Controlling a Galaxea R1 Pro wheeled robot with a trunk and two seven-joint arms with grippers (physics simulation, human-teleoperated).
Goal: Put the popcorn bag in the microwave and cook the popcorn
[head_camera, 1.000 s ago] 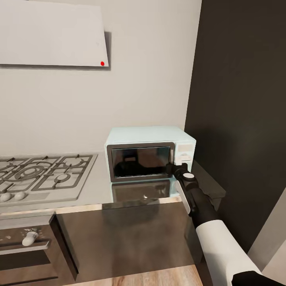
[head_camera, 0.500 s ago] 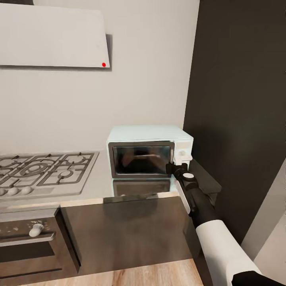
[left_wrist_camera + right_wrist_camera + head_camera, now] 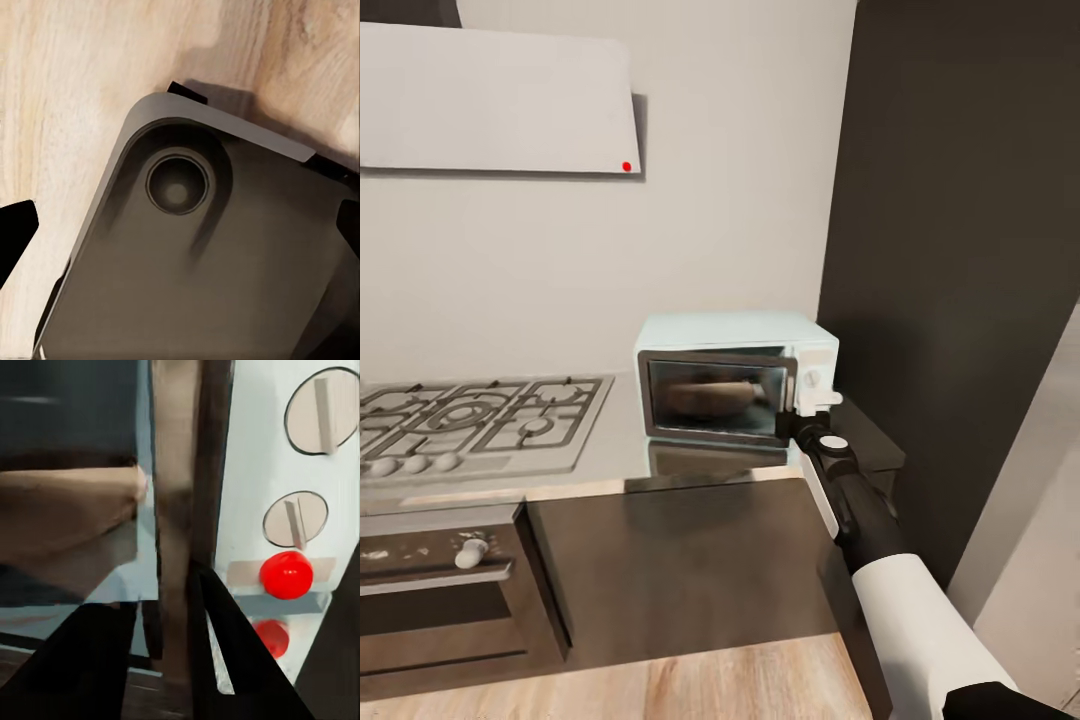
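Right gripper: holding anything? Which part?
The right gripper straddles the free edge of the microwave door, beside the knob panel; a firm clamp cannot be told.

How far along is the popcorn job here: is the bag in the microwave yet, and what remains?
Looks not yet: a brown shape, seemingly the turntable, sits inside the microwave behind the glass. In hand: the right pincer is at the door, whose free edge lies between its fingers; the door looks slightly ajar. Left: open it further, put the bag in, shut it and start heating, probably via the knobs or red button.
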